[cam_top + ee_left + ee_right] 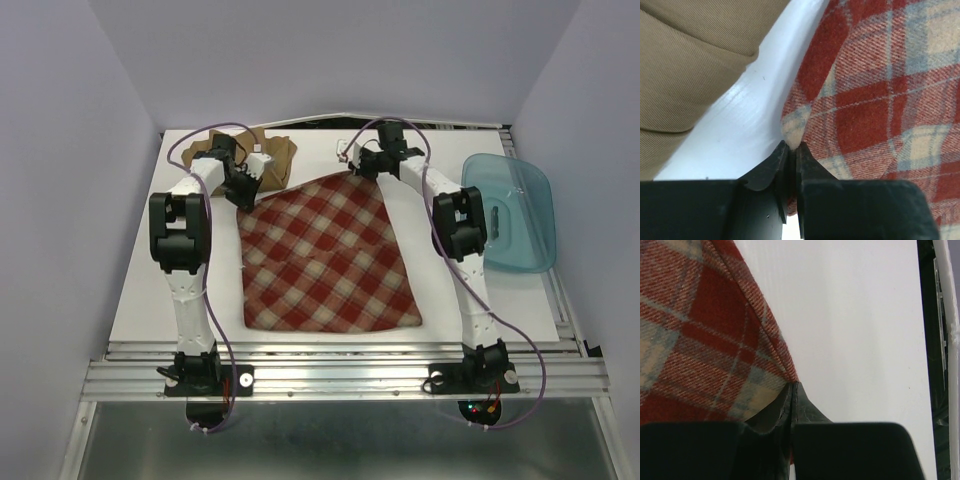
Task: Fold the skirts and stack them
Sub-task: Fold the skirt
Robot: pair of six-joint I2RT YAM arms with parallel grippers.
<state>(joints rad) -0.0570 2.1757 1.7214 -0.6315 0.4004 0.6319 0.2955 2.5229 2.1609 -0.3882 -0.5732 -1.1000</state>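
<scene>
The red-and-cream plaid skirt (325, 255) lies spread on the white table. My left gripper (240, 190) is shut on its far left corner; the left wrist view shows the cloth (875, 90) pinched between the black fingertips (810, 160). My right gripper (358, 165) is shut on its far right corner, the plaid edge (715, 340) caught between the fingertips (807, 407). The tan-brown skirt (265, 152) lies bunched at the far left of the table, behind my left gripper, and shows in the left wrist view (695, 60).
A translucent blue plastic tub (510, 212) stands at the right edge of the table (150, 290). Purple cables loop over both arms. The metal rail with the arm bases (340, 378) runs along the near edge.
</scene>
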